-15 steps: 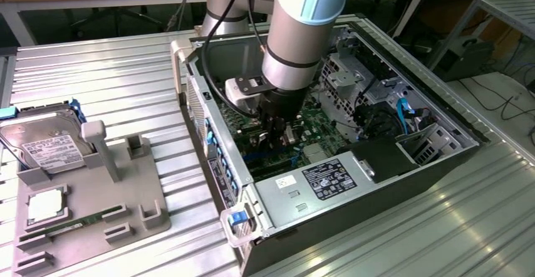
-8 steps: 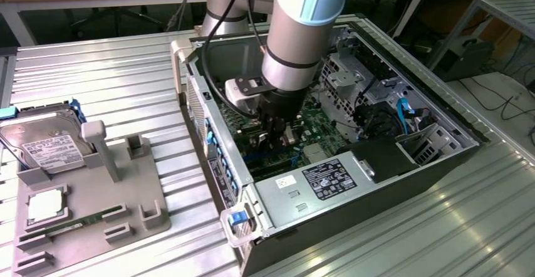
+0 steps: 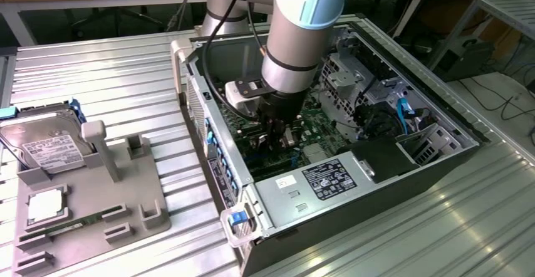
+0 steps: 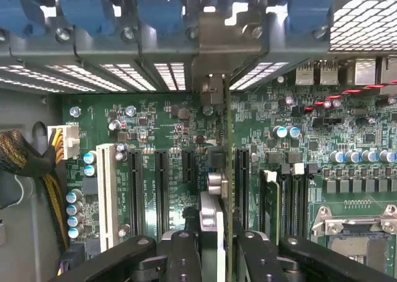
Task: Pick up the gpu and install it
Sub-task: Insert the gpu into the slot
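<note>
the arm reaches down into the open computer case (image 3: 401, 111) lying on its side on the metal table (image 3: 109, 76), and the gripper (image 3: 276, 133) is low over the green board (image 4: 167, 133) inside. from the wrist view the card (image 4: 227, 170) stands on edge between the two black fingers (image 4: 183, 257), seen almost edge-on as a thin upright line running from the gripper toward the case's back wall, where its silver end bracket (image 4: 231, 43) sits among the blue slot clips (image 4: 155, 9). the jaws are clamped on the card's top edge, one finger on each face. its lower edge is down among the long black slots (image 4: 161, 189); i can't tell whether it is already pushed home or only resting over its slot.

i'd judge the card light and stiff, but thin and easy to hurt: small parts on its faces and a contact strip along the bottom that wouldn't forgive a crooked push. gripping the bare top edge near the middle, as here, looks the sensible hold, keeping it upright and square.

on the grey tray (image 3: 92, 220) at the exterior view's left sits a hard drive (image 3: 50, 148).
</note>
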